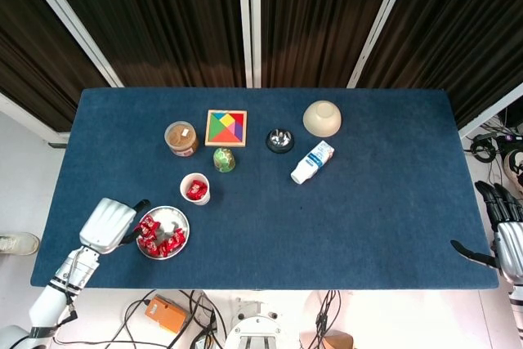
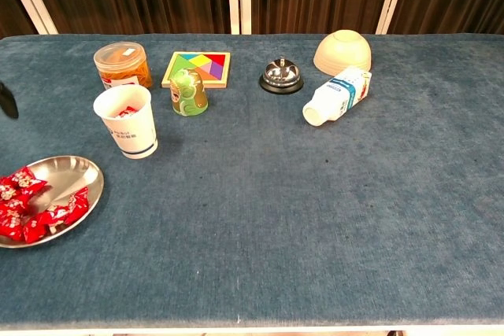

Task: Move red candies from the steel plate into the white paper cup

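Left robot hand (image 1: 107,223) is hovering just left of the steel plate (image 1: 176,217), fingers loosely apart, grasping nothing. Red candies (image 2: 31,210) are lying heaped on the plate; a few (image 1: 196,190) are sitting inside the white paper cup (image 2: 130,126). Right robot hand (image 1: 505,239) is idling released past the surface's (image 1: 368,202) edge. Judged partway: most candies remain.
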You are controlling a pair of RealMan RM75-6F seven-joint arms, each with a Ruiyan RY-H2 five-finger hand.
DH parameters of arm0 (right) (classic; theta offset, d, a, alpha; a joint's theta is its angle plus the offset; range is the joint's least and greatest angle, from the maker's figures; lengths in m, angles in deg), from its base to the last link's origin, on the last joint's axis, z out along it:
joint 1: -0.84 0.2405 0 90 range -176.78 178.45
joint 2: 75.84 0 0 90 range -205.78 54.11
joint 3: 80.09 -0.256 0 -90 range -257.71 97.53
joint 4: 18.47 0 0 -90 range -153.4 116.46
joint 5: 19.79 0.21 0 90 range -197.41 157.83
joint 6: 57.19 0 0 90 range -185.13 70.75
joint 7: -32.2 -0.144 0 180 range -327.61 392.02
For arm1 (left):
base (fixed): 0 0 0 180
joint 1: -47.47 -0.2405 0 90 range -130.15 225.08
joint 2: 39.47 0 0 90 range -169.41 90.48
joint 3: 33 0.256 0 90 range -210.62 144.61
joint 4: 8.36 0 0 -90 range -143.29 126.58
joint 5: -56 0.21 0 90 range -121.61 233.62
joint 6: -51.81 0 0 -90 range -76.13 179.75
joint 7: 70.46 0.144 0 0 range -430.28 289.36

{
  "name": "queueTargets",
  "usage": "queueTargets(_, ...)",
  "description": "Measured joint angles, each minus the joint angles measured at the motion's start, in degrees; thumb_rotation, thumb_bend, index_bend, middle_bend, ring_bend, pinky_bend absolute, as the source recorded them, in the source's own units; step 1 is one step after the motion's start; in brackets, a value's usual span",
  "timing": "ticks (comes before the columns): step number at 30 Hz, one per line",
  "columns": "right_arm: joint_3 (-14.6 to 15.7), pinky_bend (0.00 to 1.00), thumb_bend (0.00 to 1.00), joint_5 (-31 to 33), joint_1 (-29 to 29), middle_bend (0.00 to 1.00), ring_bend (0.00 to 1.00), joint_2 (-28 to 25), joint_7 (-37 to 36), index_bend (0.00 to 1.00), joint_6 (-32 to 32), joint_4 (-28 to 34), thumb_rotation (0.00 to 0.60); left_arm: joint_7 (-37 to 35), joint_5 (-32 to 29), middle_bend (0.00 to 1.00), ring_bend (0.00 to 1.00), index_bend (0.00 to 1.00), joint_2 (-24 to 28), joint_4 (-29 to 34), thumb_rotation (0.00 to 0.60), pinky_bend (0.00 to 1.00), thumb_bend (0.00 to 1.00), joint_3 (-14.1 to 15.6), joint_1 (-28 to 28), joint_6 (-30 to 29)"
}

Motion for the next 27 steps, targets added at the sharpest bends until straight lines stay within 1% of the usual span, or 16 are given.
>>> queueTargets(5,0.1,0.18,0.20,-0.1,-0.1,0.16,0.11,0.1,-0.1,0.02,-0.2,-0.1,0.600,2.1,-0.1,0.85,0.79,0.37,0.4,-0.8,0.600,0.83,0.19,0.9,0.1,3.1)
queueTargets(17,0.2,0.18,0.20,0.0,-0.5,0.16,0.11,0.0,-0.4,0.02,-0.7,-0.3,0.600,6.7,-2.8,0.85,0.79,0.39,-1.6,-1.8,0.600,0.83,0.25,0.3,1.1,8.6)
queueTargets(27,0.2,0.18,0.20,0.1,-0.5,0.16,0.11,0.1,-0.3,0.02,-0.6,-0.2,0.600,9.1,-4.0,0.85,0.79,0.41,-3.3,-2.9,0.600,0.83,0.24,-0.2,1.2,9.7)
